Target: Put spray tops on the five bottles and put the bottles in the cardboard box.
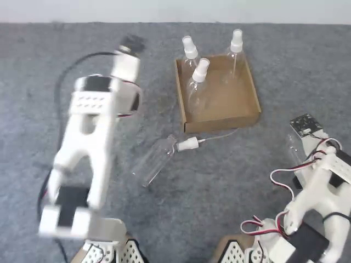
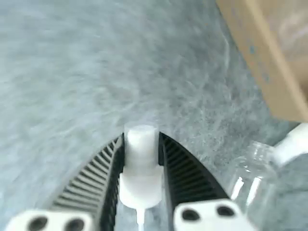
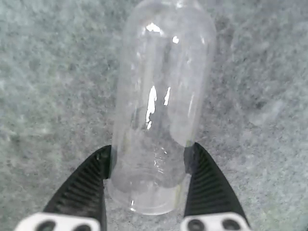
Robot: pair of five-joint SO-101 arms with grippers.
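Observation:
My left gripper (image 2: 141,138) (image 1: 130,45) is shut on a white spray top (image 2: 141,166); in the high view it hangs over the carpet left of the box. My right gripper (image 3: 149,152) is shut on a clear uncapped bottle (image 3: 161,96), at the right edge of the table (image 1: 303,130). The cardboard box (image 1: 248,112) holds three bottles with spray tops (image 1: 198,82). Another clear bottle (image 1: 155,160) lies on its side in front of the box, with a loose spray top (image 1: 189,144) at its neck. That bottle (image 2: 250,180) and the box's wall (image 2: 269,57) show past my left fingers.
Grey carpet (image 1: 241,175) covers the table. Both arm bases stand at the near edge, the right one trailing red and white wires (image 1: 282,178). Open carpet lies between the lying bottle and the right arm.

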